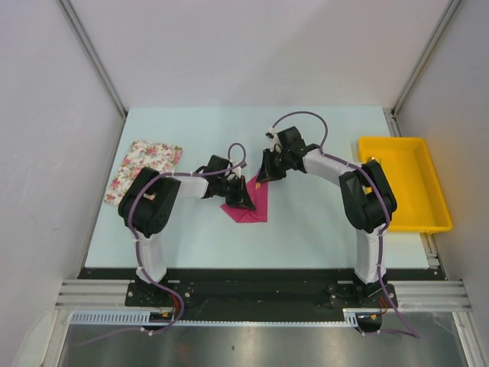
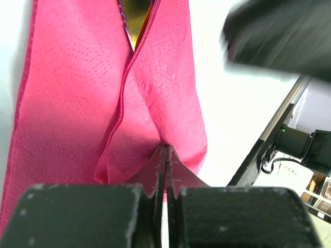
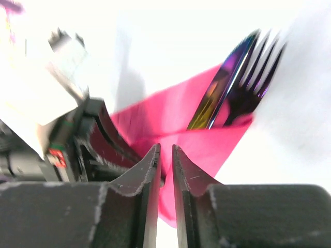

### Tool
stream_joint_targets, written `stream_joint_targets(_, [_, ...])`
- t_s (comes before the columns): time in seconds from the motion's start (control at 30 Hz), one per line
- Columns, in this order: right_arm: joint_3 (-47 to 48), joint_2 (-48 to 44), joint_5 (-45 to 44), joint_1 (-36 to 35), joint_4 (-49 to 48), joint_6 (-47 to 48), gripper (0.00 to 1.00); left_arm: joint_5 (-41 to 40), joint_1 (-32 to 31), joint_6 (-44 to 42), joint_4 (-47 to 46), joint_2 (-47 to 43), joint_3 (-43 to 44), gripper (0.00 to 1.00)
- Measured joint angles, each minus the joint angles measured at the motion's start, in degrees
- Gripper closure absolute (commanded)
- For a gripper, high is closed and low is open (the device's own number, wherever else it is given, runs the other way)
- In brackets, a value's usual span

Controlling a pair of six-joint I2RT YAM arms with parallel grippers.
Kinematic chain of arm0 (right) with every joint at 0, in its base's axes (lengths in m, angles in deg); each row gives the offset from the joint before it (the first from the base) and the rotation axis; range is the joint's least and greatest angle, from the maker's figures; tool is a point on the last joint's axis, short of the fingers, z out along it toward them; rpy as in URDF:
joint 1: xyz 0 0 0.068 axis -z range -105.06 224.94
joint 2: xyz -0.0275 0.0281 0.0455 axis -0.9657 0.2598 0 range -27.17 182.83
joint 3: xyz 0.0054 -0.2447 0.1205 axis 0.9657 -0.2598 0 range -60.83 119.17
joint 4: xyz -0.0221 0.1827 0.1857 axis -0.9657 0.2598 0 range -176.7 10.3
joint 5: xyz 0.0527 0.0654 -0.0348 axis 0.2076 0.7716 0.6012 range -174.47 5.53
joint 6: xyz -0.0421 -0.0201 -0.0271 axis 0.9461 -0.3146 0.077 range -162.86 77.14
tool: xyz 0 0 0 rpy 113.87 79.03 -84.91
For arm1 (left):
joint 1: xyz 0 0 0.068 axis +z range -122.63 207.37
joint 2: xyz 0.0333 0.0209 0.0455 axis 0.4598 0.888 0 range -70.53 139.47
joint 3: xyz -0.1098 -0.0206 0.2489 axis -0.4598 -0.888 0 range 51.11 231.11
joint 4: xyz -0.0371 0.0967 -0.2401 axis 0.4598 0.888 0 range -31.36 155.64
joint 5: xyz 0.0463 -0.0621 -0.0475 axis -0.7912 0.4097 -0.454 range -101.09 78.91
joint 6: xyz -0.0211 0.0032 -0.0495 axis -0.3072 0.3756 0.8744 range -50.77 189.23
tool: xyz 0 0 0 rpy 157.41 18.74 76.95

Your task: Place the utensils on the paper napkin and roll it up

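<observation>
The magenta paper napkin (image 1: 252, 205) lies mid-table, folded over the utensils. In the left wrist view the napkin (image 2: 77, 103) shows two flaps meeting, with the yellow-orange utensil (image 2: 136, 23) and a purple edge (image 2: 122, 15) peeking out at the top. My left gripper (image 1: 243, 199) is shut on a fold of the napkin (image 2: 165, 151). My right gripper (image 1: 267, 173) hovers at the napkin's far end. Its jaws (image 3: 165, 151) stand a narrow gap apart just above the paper (image 3: 207, 147). The purple fork (image 3: 251, 85) sticks out of the napkin with its tines bare.
A white floral cloth (image 1: 144, 171) lies at the back left of the table. A yellow tray (image 1: 405, 183) stands at the right edge. The left gripper body (image 3: 95, 147) sits close beside my right fingers.
</observation>
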Motion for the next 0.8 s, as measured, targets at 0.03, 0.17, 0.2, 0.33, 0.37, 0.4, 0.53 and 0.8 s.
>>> stream_joint_targets(0.03, [0.83,0.00,-0.85,0.20,-0.04,-0.09,0.82,0.00,0.00,0.04,0.00,0.00,0.00,1.00])
stream_joint_targets(0.17, [3.58,0.28,-4.02,0.35,-0.04,-0.02,0.87,-0.02,0.02,0.07,0.00,0.00,0.00,1.00])
stream_joint_targets(0.2, [4.59,0.66,-4.83,0.28,0.09,0.02,0.87,-0.02,0.00,0.07,0.00,0.00,0.00,1.00])
stream_joint_targets(0.33, [8.00,2.99,-7.91,-0.48,0.59,0.28,0.93,-0.02,0.00,0.07,0.00,0.00,0.00,1.00])
stream_joint_targets(0.37, [8.33,3.43,-8.63,-0.83,0.90,0.33,0.93,-0.02,0.00,0.07,0.00,0.00,0.00,1.00])
stream_joint_targets(0.4, [8.41,3.80,-9.20,-1.20,1.25,0.39,0.94,-0.04,0.00,0.07,0.00,0.00,0.00,1.00])
stream_joint_targets(0.53, [8.85,5.66,-11.82,-3.26,3.28,0.44,0.94,-0.04,0.00,0.07,0.00,0.00,0.00,1.00])
stream_joint_targets(0.8, [9.53,8.74,-14.03,-5.55,5.55,0.44,0.94,-0.04,0.00,0.07,0.02,0.00,0.00,1.00])
